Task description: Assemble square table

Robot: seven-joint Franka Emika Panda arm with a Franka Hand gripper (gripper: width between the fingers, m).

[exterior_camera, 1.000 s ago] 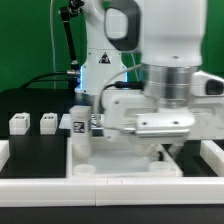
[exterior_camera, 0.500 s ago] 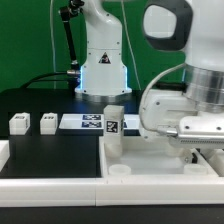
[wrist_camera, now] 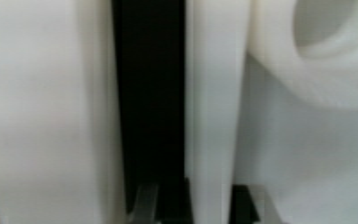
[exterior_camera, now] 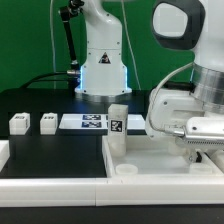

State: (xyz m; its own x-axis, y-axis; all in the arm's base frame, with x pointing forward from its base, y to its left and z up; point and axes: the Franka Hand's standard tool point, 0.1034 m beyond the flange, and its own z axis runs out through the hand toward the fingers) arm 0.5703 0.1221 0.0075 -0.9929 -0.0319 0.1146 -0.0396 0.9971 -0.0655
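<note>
the arm (exterior_camera: 185, 60) fills the exterior view's right, bent over with its wrist pointing down. the fingers (exterior_camera: 200, 150) are low, right at the white tray top (exterior_camera: 150, 160). they're clamped on something. the wrist view is mostly blurry white walls with a black gap between them.

the tray top lies flat on the black tabletop (exterior_camera: 40, 150), toward the exterior view's right, rim up. one tagged leg (exterior_camera: 117, 126) stands upright in it, at its far corner on the exterior view's left. a round bump (exterior_camera: 121, 170) sits in the near corner on that same side.

two more legs (exterior_camera: 18, 123) (exterior_camera: 47, 122) sit side by side on the tabletop, well off to the exterior view's left. the marker board (exterior_camera: 90, 122) lies flat between them and the upright leg.
</note>
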